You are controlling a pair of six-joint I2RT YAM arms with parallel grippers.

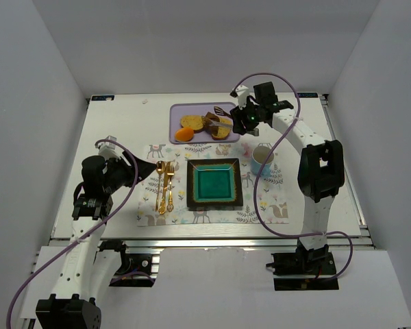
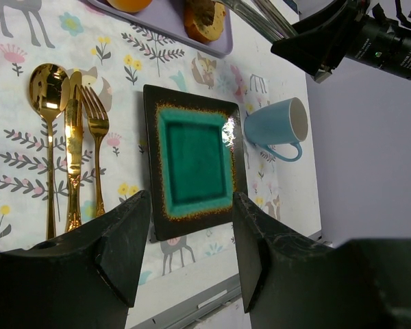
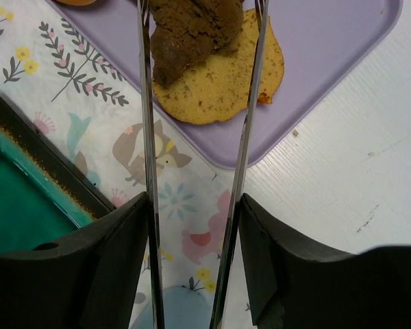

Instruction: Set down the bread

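Your right jaws are closed on the silver metal tongs (image 3: 148, 137). The two thin blades run forward from the fingers (image 3: 116, 240) and stand fairly wide apart.

Ahead of those jaws, between the blades, the dark brown croissant-like roll (image 3: 192, 31) lies on top of a golden-tan oval slice (image 3: 222, 89). Both sit on the lilac rectangular tray (image 3: 329, 41). The roll's long axis runs across the gap, slanting from the left blade up toward the right one. The slice beneath slants the same way and pokes out past the right blade.

The blade tips and the roll's far end are cut off at the top of the wrist view, so you cannot tell whether metal touches bread.

The overhead view adds what that wrist camera misses: the second golden-tan slice (image 1: 189, 121), off to the left of the right jaws on the same tray. Its long axis runs roughly left to right there.

Your left jaws gape wide with nothing between them. Just beyond their fingers (image 2: 116, 233) lies the square teal plate with a dark rim (image 2: 192, 164).
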